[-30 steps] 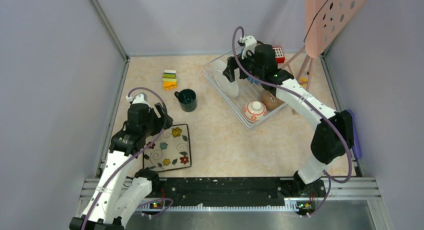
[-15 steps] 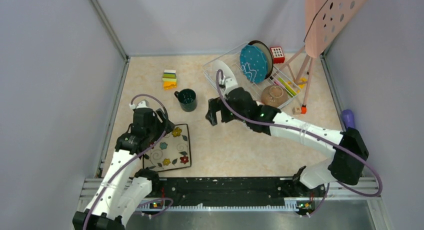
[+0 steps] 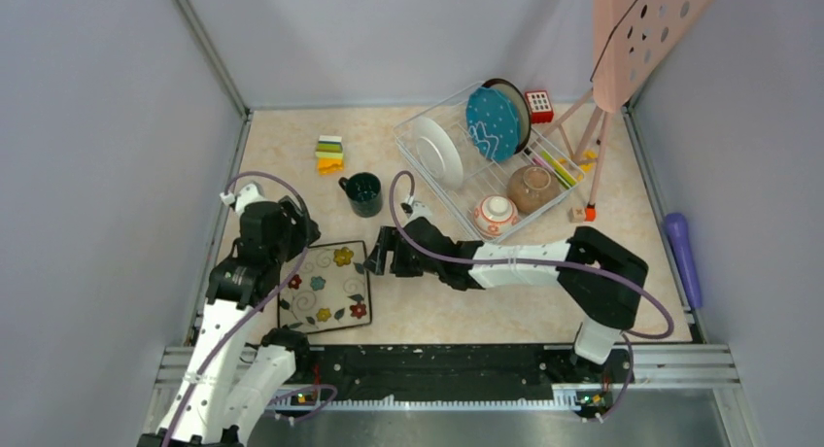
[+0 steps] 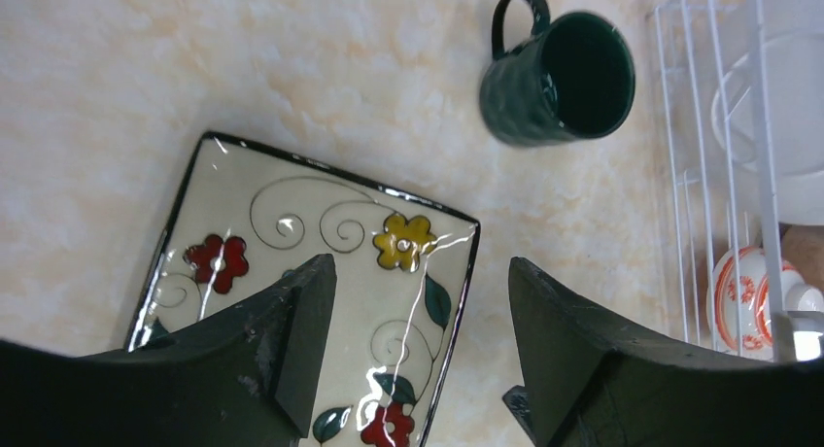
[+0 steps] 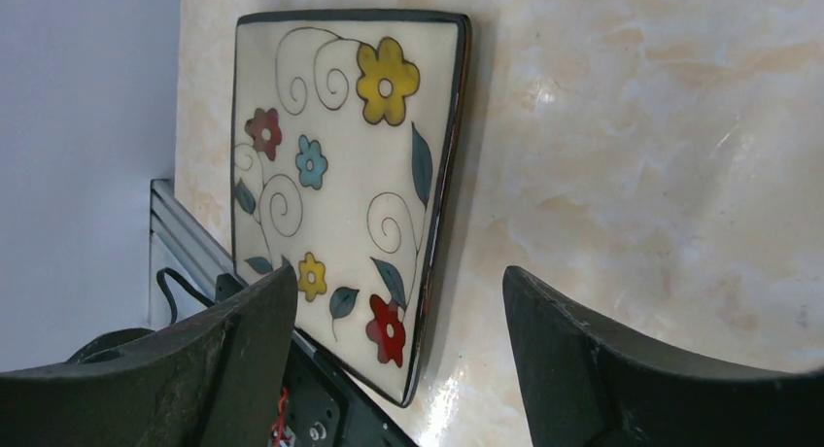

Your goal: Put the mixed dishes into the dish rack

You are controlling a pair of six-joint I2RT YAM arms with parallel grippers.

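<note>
While viewing the square floral plate (image 3: 326,287), flat on the table (image 3: 437,306) well apart from the dish rack (image 3: 429,173), saw the left gripper (image 4: 423,272) above it, jaws spread, empty. Saw the right gripper (image 5: 398,282) by its right edge, jaws likewise spread, empty.

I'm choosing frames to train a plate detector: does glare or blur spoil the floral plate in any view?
Left wrist: white glare streaks cross the square floral plate, but the pattern is readable. Right wrist: plate sharp, only a sheen on the table by its corner. Top external: even light, soft shadows, no blur.
</note>
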